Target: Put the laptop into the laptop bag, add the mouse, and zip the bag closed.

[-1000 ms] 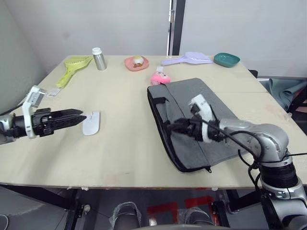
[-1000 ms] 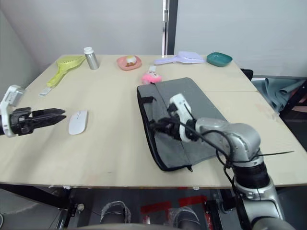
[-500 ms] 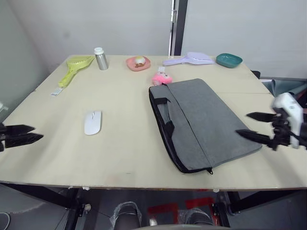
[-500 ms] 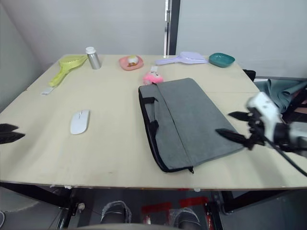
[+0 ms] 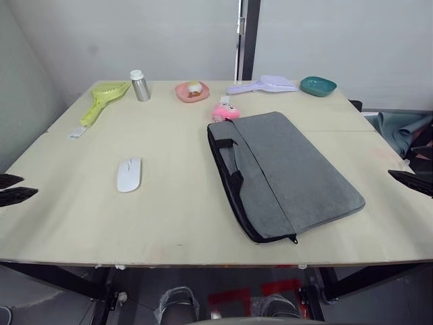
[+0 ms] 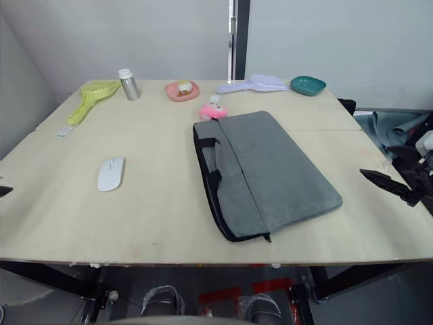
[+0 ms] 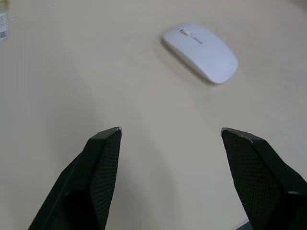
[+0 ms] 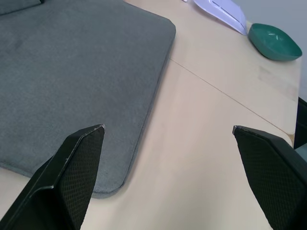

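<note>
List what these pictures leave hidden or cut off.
- Laptop: whether it is inside the bag cannot be told; the grey fabric hides the inside.
- Left gripper: open in the left wrist view; the left eye view's edge cuts it to its fingertips.
- Right gripper: open; cut off by the eye views' edge.
- Pink dish: contents too small.

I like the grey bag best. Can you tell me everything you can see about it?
The flat rectangular dark grey fabric laptop bag lies flat on the pale wooden table, turned at a slant. It has rounded corners, black trim and one grey handle with black ends along the long edge facing the small white oval mouse. A zip runs round that edge, its pull at the near corner. A pink plush toy sits by its far corner. Neither gripper touches it.
</note>
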Motion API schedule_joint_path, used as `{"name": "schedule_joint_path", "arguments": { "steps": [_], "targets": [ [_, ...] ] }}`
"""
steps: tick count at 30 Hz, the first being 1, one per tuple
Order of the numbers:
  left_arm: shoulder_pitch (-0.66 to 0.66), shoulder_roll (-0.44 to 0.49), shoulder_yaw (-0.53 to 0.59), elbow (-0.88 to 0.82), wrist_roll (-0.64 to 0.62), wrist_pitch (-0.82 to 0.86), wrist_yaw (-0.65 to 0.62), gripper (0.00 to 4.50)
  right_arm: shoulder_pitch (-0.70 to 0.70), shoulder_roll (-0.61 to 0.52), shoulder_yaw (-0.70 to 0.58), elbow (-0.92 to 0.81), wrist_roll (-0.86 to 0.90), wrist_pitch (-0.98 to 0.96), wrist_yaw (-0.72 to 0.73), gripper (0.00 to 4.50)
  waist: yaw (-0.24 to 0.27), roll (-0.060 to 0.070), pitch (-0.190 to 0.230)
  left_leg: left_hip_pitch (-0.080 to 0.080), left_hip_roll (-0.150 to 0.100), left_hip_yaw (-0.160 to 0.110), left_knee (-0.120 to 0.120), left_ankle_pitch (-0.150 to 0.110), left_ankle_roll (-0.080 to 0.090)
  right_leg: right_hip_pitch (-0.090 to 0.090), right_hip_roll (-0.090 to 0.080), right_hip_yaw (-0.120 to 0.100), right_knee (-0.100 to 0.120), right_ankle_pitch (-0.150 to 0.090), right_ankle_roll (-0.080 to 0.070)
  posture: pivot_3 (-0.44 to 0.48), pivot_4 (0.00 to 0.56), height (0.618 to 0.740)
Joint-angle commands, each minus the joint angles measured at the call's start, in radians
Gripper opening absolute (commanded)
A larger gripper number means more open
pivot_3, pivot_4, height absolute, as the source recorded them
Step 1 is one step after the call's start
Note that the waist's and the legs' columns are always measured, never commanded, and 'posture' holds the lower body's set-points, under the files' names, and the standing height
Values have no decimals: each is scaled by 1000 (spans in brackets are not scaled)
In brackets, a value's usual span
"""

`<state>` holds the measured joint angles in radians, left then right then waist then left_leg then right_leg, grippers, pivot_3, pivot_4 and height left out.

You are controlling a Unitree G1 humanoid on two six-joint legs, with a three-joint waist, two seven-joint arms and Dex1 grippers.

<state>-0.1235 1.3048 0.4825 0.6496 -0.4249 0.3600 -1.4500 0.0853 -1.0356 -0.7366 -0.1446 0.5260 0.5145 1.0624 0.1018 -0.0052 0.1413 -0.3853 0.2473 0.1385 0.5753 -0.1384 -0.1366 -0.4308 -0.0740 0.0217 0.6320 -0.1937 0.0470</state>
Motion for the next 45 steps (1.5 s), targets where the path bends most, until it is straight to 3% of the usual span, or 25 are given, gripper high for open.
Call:
{"name": "schedule_joint_path", "arguments": {
  "steps": [1,6,12,13,16,21,25,28,35,45],
  "targets": [
    [-26,-55,-22,-130,-24,61,57,3497,-110,22,72,-149,134,40,-21,4476,-6,0,0,1,0,1,0,0,0,0,0,1,1,0,0,0,150,740],
    [-59,-163,-26,-269,-36,180,215,3497,-240,34,277,-268,148,106,-98,4476,-10,0,0,3,1,2,1,0,1,-3,2,4,9,0,0,0,150,740],
    [30,-326,7,-547,-3,331,534,3497,-590,220,614,-308,136,192,-246,4476,-24,0,0,1,0,3,5,1,1,-3,2,5,11,0,0,0,150,740],
    [21,-352,11,-567,7,369,603,3497,-630,246,648,-307,134,211,-261,4476,-24,0,0,1,0,2,5,1,1,-4,3,4,12,0,0,0,150,740],
    [7,-423,23,-630,15,468,761,4365,-707,308,703,-305,164,261,-283,4500,-16,0,0,0,1,1,5,1,0,-4,6,3,13,0,-1,0,150,740],
    [-36,-550,40,-768,-12,582,952,4461,-768,348,756,-300,179,305,-266,4500,-2,-1,-1,-1,0,0,7,1,0,-3,5,3,11,0,-1,0,150,740],
    [-80,-627,32,-878,-96,745,1011,4461,-775,346,795,-299,170,304,-233,4500,-2,-1,-1,-1,0,-1,8,1,0,-3,6,2,13,0,-1,0,150,740],
    [-92,-651,-2,-890,-89,787,1051,4461,-758,339,798,-310,185,315,-215,4500,-7,-1,-1,-1,0,-2,9,1,0,-3,6,3,15,0,-1,0,150,740],
    [-148,-646,-100,-741,25,692,1133,4461,-735,326,786,-331,167,300,-212,4500,-8,-1,-1,-1,0,-2,9,1,0,-3,6,3,15,0,-1,0,150,740],
    [-261,-686,-198,-578,61,585,1096,4461,-689,276,740,-417,186,324,-237,4500,0,-1,-1,-2,0,-2,9,1,0,-3,6,3,14,0,-1,0,150,740]
  ]
}}
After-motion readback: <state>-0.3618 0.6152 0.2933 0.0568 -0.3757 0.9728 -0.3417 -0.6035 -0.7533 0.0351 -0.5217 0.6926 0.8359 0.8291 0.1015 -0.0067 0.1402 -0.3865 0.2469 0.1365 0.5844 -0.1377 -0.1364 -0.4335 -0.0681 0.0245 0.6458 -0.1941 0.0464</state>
